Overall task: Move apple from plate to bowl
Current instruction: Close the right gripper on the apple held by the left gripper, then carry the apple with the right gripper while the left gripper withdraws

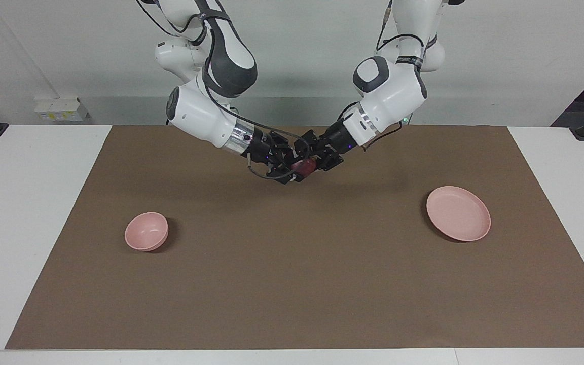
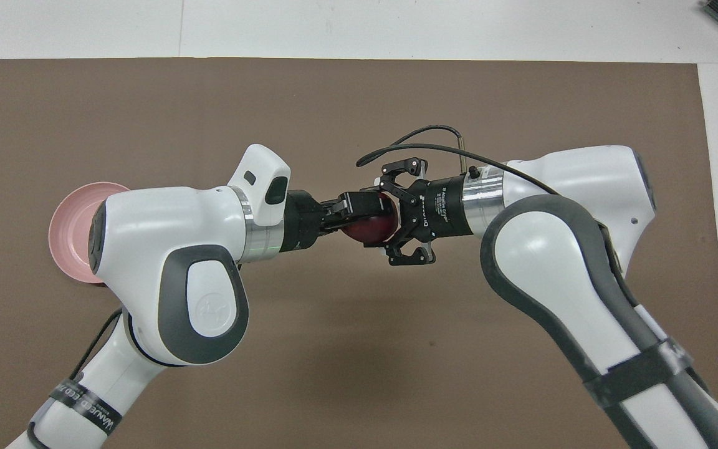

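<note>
The small dark red apple (image 2: 371,228) is off the flat pale pink plate (image 1: 458,213), pinched in mid-air over the tabletop's middle by the left tool (image 2: 359,212) and right tool (image 2: 390,215) together; carrying it to the deep pink bowl (image 1: 146,231) remains.

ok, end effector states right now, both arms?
Left end effector: closed on the apple, in the air over the mat.
Right end effector: closed on the same apple.

Bright even light, soft shadows, sharp focus.
</note>
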`<state>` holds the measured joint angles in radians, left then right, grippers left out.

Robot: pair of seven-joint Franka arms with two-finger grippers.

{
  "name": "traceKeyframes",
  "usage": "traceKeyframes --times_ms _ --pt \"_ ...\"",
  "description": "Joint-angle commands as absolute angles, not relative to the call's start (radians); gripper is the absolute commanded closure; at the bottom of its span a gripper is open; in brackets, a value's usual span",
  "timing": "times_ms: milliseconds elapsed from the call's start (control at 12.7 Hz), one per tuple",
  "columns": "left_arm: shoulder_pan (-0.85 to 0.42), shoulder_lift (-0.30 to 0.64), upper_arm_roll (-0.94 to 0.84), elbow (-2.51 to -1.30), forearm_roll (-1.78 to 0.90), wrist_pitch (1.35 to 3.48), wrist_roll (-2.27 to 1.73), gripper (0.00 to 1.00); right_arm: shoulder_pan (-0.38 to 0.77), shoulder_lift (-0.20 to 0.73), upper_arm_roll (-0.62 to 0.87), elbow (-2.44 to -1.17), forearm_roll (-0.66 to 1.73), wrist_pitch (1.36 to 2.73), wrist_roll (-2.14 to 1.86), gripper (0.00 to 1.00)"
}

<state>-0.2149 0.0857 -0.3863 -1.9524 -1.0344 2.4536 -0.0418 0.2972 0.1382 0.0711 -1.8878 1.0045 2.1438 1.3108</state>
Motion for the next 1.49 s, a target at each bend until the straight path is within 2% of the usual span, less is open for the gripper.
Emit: traceKeyframes --times_ms 0,157,236,707,1178,1414 --pt "-0.23 0.092 -0.383 -1.934 -1.043 2.459 -0.074 0.49 0.308 0.14 0.072 -1.867 1.012 2.152 1.313 1.0" --pt "-0.23 0.091 -0.382 -1.927 -1.019 2.444 -0.074 0.11 0.292 0.13 0.071 -1.864 1.008 2.135 1.316 1.0" --pt "-0.23 0.086 -0.382 -1.927 -1.003 2.442 -0.072 0.0 0.278 0.126 0.069 -1.864 0.997 2.123 1.318 1.0" --pt "-0.192 0.045 -0.373 -1.937 -0.866 2.369 -0.069 0.0 0.207 0.091 0.06 -1.862 0.867 2.004 1.319 1.0" --pt "-0.049 0.031 -0.371 -1.933 -0.498 2.148 -0.069 0.0 0.108 0.063 0.061 -1.799 0.508 1.913 1.269 1.0" --pt "0.029 0.032 -0.374 -1.928 -0.237 2.125 -0.058 0.0 0.048 0.043 0.058 -1.789 0.393 1.881 1.143 1.0"
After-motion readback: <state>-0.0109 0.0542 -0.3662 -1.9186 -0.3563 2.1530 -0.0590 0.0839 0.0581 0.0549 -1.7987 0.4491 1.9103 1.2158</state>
